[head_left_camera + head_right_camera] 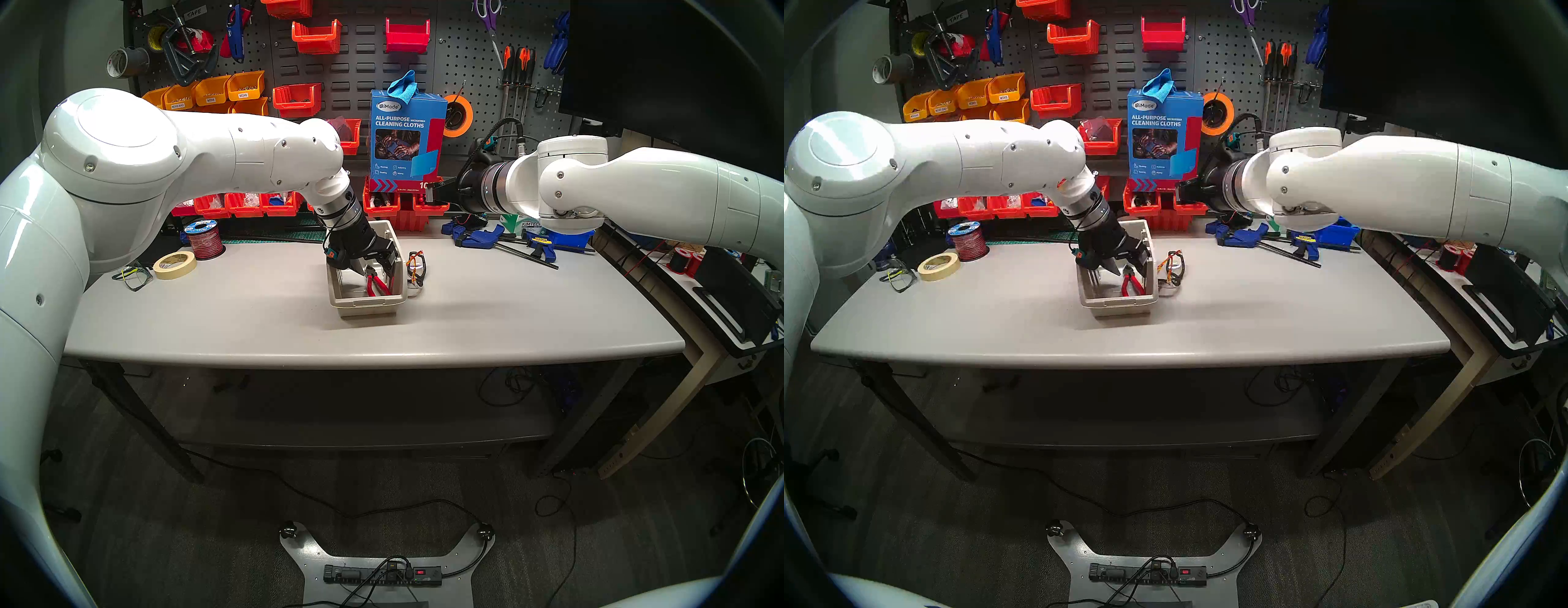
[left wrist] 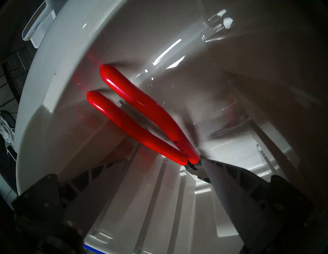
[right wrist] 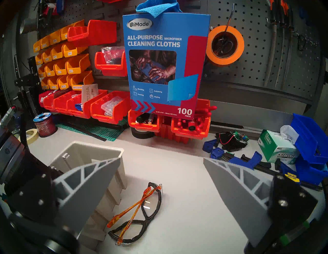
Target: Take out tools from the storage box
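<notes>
Four fisheye views of one workbench.
Both head eyes look down on the table; the left wrist peers closely into the storage box; the right wrist faces the pegboard, sharing that box.

The left arm is reached forward and bent steeply downward, its left gripper seen with jaws spread. The right arm is held raised and nearly level; the right gripper is spread wide, empty.

A roll of masking tape lies at the table's left, green-framed glasses beside it and a spool of red wire behind. Blue bar clamps sprawl at right; a cleaning-cloth box (blue, "100 pack") stands upper centre.
</notes>
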`<state>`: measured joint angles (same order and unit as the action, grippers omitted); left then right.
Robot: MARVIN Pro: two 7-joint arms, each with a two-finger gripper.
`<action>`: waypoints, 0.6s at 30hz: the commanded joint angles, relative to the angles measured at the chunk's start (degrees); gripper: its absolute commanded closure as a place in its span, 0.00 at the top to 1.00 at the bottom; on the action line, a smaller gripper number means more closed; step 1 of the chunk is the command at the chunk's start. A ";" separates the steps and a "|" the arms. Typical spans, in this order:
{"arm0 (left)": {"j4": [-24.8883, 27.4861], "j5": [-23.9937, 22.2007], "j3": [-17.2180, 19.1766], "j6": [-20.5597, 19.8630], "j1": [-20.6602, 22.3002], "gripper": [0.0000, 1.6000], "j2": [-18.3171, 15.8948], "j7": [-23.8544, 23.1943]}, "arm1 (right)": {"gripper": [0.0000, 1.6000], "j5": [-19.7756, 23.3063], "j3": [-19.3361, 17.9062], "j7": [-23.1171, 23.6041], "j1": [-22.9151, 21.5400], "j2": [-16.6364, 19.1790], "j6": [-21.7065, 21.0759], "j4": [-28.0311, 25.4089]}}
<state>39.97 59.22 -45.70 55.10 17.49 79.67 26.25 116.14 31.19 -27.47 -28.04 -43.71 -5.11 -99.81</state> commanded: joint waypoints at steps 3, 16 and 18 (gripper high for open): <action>-0.99 2.45 -1.90 -0.10 2.33 1.00 -0.78 3.88 | 1.00 -0.13 -0.78 -0.04 -1.00 -0.06 0.18 0.15; -0.37 2.90 -1.96 -0.10 2.42 1.00 0.07 12.39 | 1.00 -0.14 -0.82 -0.04 -1.06 -0.07 0.19 0.16; -0.19 3.23 -2.24 -0.10 2.27 1.00 0.11 13.61 | 1.00 -0.14 -0.82 -0.04 -1.07 -0.07 0.19 0.16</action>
<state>39.03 63.06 -48.34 55.10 18.28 79.41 35.88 116.14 31.19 -27.45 -28.04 -43.71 -5.09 -99.80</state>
